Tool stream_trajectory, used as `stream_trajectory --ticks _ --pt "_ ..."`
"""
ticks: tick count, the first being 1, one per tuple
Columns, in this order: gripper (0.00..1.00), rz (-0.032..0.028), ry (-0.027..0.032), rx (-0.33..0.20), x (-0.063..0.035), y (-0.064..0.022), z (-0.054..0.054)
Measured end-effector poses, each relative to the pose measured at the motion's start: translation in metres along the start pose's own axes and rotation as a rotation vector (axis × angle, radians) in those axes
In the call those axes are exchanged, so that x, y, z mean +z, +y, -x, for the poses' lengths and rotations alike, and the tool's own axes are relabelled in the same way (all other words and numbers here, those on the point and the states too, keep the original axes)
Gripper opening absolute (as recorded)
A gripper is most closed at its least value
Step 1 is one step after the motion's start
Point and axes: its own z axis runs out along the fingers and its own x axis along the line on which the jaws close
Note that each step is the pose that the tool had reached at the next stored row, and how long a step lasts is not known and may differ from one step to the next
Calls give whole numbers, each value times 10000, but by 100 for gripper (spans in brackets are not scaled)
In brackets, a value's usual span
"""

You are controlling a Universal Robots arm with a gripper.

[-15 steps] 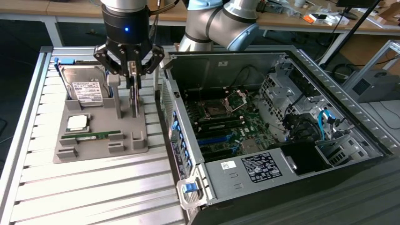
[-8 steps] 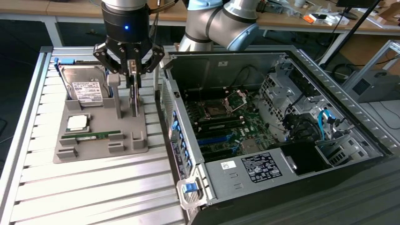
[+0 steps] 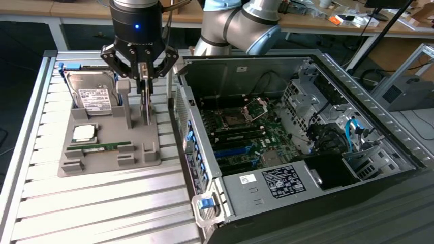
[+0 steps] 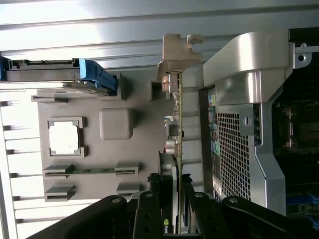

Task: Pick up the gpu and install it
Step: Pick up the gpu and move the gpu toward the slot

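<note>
My pincer (image 3: 144,80) is clamped on the gpu (image 4: 177,124), which shows edge-on as a sliver and is partly hidden by my fingers (image 4: 149,209). The grey holder (image 3: 109,152) rests on a ribbed metal table (image 3: 101,203), with desks (image 3: 81,7) behind.

Hard drive (image 3: 91,94), processor chip (image 3: 84,133) and memory stick (image 3: 101,147) on grey tray (image 3: 101,165)

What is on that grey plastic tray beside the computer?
A silver hard drive, a square silver chip, a green memory stick and a thin dark gpu card standing on edge. The fingers clamp the card, covering its top edge.
</note>
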Motion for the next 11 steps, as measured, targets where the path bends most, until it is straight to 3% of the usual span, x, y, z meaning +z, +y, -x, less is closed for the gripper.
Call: stream_trajectory --ticks 11 --pt "27 7 0 1 -45 0 1"
